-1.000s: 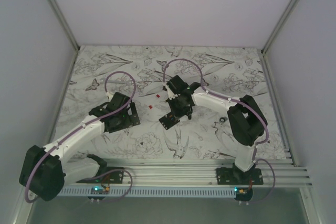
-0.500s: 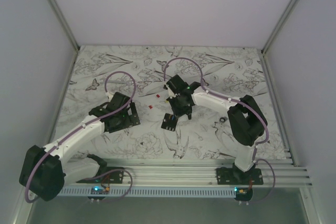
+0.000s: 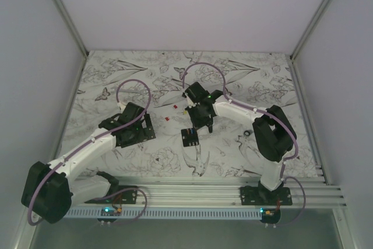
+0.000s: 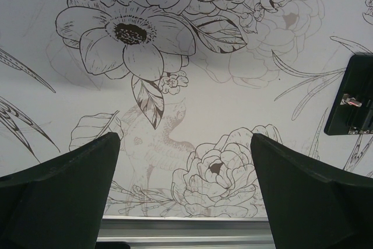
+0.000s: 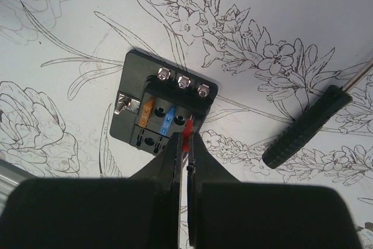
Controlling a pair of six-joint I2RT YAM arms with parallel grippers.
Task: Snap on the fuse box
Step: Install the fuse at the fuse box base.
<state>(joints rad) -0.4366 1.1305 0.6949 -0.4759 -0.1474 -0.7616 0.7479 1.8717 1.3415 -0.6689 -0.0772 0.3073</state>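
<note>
**Fuse box twisted on you mid-insert**

Heads up: over the last second the fuse box [image 3: 191,137] has swung from skewed to roughly square-on and crept a touch nearer the front. Your right gripper [image 5: 186,139] shifted along with it. The fuse box now lies flat just under that gripper's tips.

Those jaws are pinched tight on a red fuse [image 5: 187,127], whose end is right at the slot beside the blue fuse [image 5: 169,119]. I can't tell if it's seated yet. The orange fuse [image 5: 147,112] is already in.

Your left gripper [image 4: 185,150] hangs spread wide, holding nothing, with the fuse box off to its right and not touching it.

My read is that nothing pins the fuse box, so pushing harder may just shove it again. Bracing it with the left looks worth trying. The black tool [image 5: 303,127] lies off to the side, out of the way.
</note>
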